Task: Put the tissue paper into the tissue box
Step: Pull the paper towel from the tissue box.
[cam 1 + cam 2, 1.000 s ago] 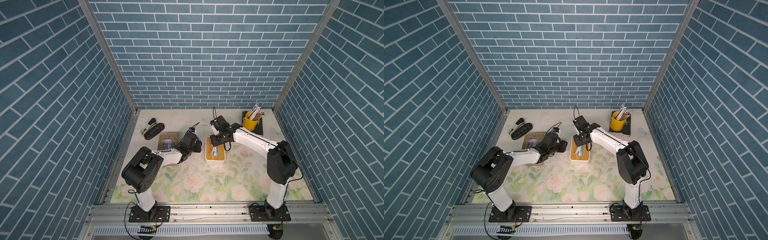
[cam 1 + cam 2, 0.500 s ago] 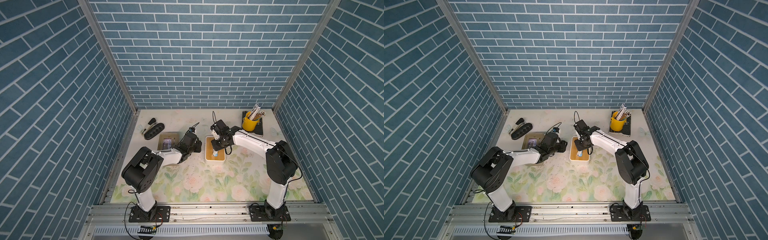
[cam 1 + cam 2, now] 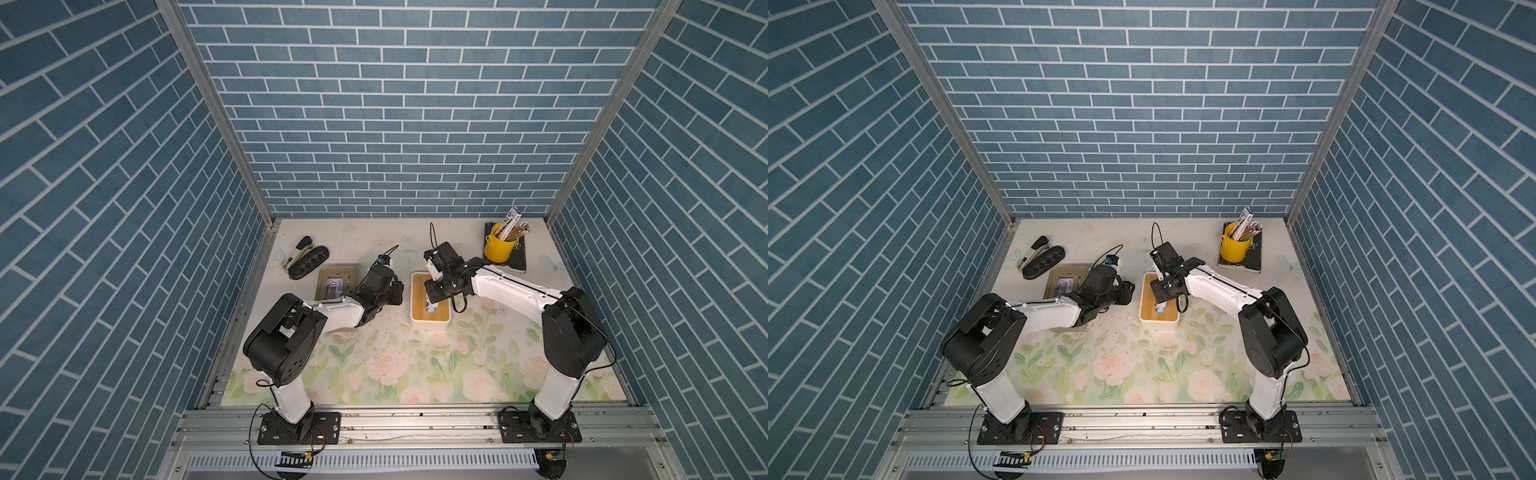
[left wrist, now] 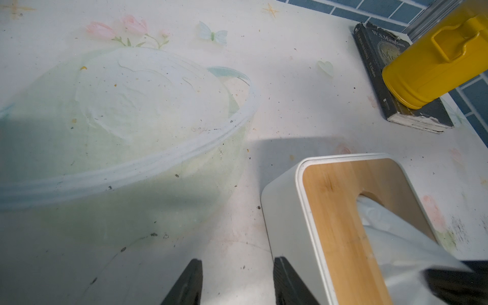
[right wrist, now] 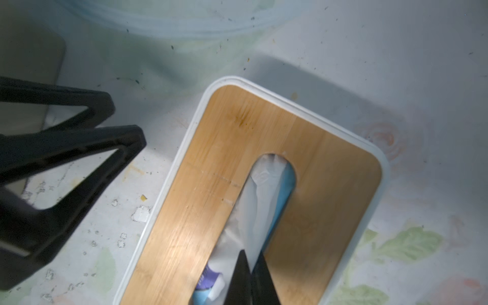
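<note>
Tissue paper in tissue box, right claw pressed together, left claw spread, floral tabletop, blue-brick walls.

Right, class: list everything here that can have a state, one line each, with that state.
tissue box: upright, wooden lid on.
tissue paper: partly down through the lid, rest sticking out.
right gripper: shut on the tissue paper.
left gripper: open, empty, beside the tissue box.
book: closed, lying flat.
yellow cup: upright on the book, holding pencils.
</note>
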